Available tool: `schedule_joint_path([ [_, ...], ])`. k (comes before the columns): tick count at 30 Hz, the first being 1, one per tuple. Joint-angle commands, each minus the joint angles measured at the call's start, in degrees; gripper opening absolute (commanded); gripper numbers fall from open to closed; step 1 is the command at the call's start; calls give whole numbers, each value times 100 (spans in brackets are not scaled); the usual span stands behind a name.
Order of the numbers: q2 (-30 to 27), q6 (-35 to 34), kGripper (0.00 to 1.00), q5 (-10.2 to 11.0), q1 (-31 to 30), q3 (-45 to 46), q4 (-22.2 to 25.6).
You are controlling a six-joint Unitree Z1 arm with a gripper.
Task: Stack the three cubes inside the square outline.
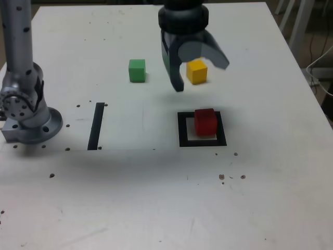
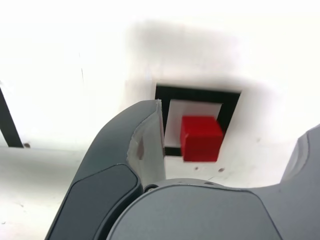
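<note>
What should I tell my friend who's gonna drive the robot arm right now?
Gripper: open, holding nothing, up above the table.
Red cube: inside the black square outline, toward its right side in the exterior view.
Yellow cube: on the table, behind the outline in the exterior view.
Green cube: on the table, left of the yellow one in that view.
Done: red is in the square.
Left: stack yellow and green on red.

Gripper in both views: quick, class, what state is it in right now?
Gripper: open, jaws spread wide, holding nothing; the red cube sits at the square outline.
</note>
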Motion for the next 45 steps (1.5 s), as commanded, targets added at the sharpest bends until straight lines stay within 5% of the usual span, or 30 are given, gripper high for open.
schedule_joint_path([
  [1, -10, 72, 100, 45, 199, -72, 13],
  [13, 618, 475, 99, 201, 1248, -645, 124],
  [34, 1679, 532, 95, 444, 1429, -1342, 508],
  [45, 1808, 530, 67, 333, 1563, -1511, 725],
])
